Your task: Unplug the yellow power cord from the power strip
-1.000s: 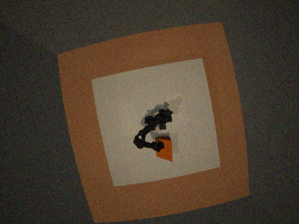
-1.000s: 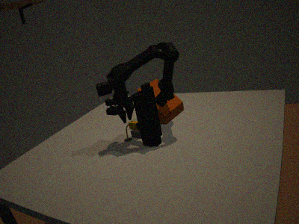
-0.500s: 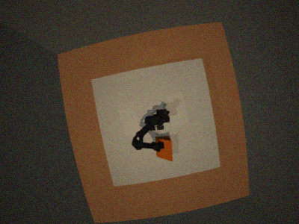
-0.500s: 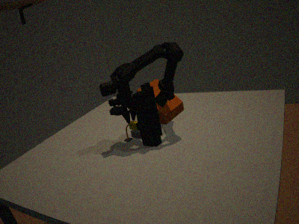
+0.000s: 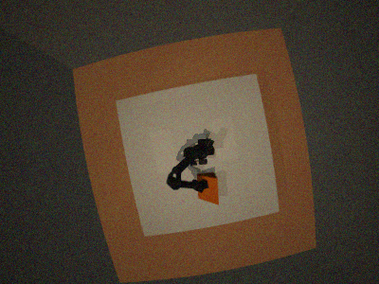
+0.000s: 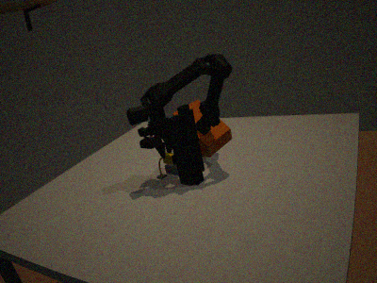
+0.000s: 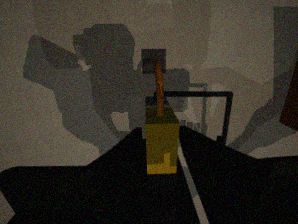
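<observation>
The yellow plug [image 6: 168, 158] [image 7: 162, 145] is upright in the middle of the wrist view. Its orange-brown cord [image 7: 159, 87] [image 6: 160, 166] runs from it to a small dark block on the table. My gripper [image 6: 164, 155] [image 7: 160, 131] points down at the plug, one dark finger on each side of it. The fingers are partly open, with a thin gap beside the plug on each side. The power strip [image 7: 167, 200] is a black shape under the plug, hard to tell from the fingers. Whether the plug sits in a socket is hidden.
An orange block [image 5: 211, 193] [image 6: 218, 138] stands by the arm's base; its edge shows at the right of the wrist view. A tall dark block [image 6: 188, 148] stands close beside the plug. A thin dark frame [image 7: 227, 117] is right of the plug.
</observation>
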Controlling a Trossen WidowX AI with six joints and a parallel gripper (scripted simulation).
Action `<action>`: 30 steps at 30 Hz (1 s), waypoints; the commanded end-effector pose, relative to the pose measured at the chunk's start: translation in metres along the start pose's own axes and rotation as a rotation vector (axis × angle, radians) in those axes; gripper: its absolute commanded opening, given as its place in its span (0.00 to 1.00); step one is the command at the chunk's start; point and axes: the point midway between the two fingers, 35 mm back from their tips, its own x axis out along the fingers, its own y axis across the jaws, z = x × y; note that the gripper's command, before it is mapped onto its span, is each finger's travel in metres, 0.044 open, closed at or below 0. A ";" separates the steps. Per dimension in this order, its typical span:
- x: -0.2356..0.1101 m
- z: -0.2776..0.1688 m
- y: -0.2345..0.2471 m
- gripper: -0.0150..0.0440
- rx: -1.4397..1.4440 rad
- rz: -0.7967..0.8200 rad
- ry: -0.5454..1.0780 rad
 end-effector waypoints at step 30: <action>-0.002 0.028 0.002 0.25 0.002 0.001 -0.004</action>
